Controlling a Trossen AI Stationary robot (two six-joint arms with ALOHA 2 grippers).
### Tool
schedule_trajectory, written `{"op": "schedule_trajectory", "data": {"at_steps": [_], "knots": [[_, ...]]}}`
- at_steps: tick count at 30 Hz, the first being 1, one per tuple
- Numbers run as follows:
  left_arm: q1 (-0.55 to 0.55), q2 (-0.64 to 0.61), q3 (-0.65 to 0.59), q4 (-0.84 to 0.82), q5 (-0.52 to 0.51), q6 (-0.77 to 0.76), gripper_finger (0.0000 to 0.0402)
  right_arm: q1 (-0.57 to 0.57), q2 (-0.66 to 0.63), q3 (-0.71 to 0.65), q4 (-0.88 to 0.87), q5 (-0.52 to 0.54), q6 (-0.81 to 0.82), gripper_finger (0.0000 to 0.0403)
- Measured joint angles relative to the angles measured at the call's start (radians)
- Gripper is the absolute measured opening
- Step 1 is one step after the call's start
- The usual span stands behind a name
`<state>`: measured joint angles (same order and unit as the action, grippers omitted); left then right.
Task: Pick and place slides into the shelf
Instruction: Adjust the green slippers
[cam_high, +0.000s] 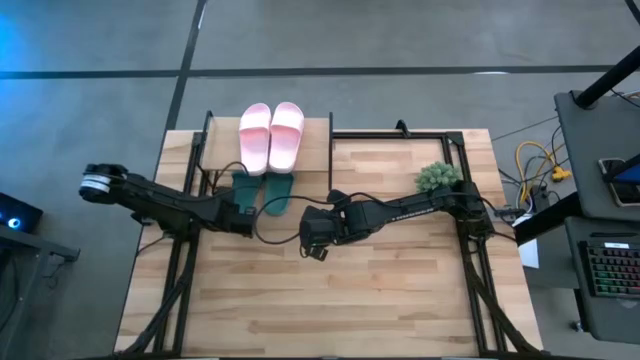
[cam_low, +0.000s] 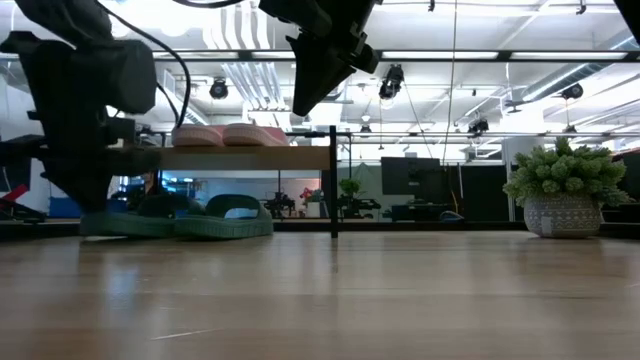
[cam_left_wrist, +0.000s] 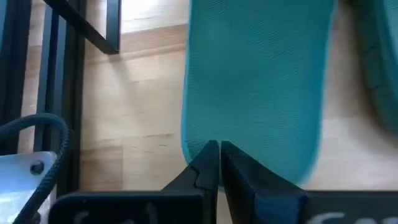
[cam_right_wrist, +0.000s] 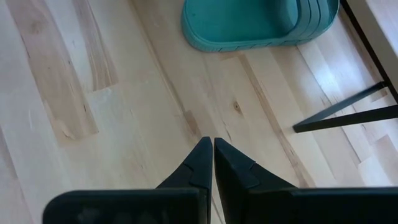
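Slides: the left gripper (cam_high: 243, 217), fingers pressed together and holding nothing, sits low at the heel of one green slide (cam_left_wrist: 255, 81) under the shelf (cam_high: 320, 132), its arm reaching in from the table's left edge. The right gripper (cam_right_wrist: 213, 146), likewise closed and empty, hangs above bare table (cam_high: 380, 300) just short of the other green slide (cam_right_wrist: 249, 25). Both pink slides (cam_high: 271, 133) lie side by side on the shelf's top board.

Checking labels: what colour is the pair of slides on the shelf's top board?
Pale pink slides on the shelf; clearest in the high view.
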<state>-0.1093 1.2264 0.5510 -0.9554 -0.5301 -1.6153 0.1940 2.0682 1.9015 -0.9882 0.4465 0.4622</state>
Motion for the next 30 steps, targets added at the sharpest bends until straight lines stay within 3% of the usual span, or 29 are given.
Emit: {"op": "schedule_trajectory", "data": {"at_steps": [9,24,30], "knots": [[-0.002,-0.091,0.033,-0.019,0.003,0.048,0.0004,0.000,0.000,0.000,0.002,0.000,-0.002,0.0009],[-0.011,-0.124,0.022,-0.069,0.208,0.050,0.0004,0.000,0.000,-0.004,0.001,0.000,0.001,0.0009],[-0.015,-0.168,0.041,-0.098,0.164,0.031,0.0004,-0.001,0.000,-0.009,0.002,0.002,0.000,0.0009]]}}
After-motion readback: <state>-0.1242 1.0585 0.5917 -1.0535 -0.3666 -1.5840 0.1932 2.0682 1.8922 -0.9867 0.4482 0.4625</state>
